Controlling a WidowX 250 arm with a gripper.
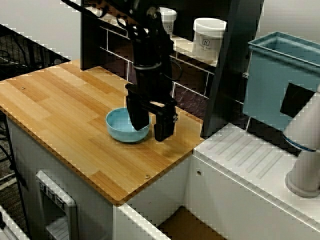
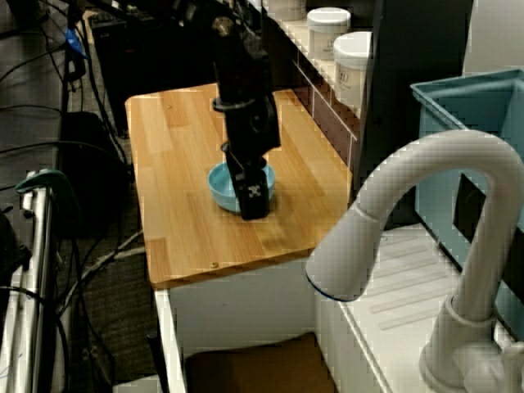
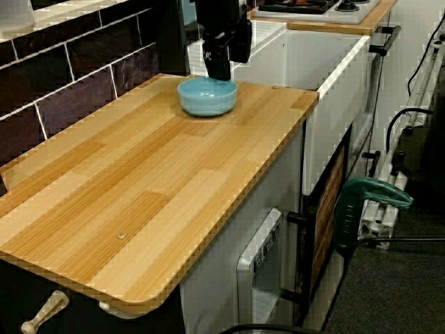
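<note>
Step, as I read it: grasp being set on the rim. Black robot hand (image 1: 151, 131) is down at the small light-blue round bowl (image 1: 120, 129), jaws pointing straight down. One finger sits inside the bowl, the other outside its sink-side wall, so the rim is between them.

Gap looks narrow. Can't tell if the pads are pinching the rim or just bracketing it; no view shows contact.

Bowl sits flat and upright on the light wooden plank counter (image 1: 60, 100), near the end by the white sink unit, approx. under the wrist and offset to one side of the hand.

Next move, my judgement: needs a firm, square pinch on the thin rim and a level lift, else the bowl tips.
</note>
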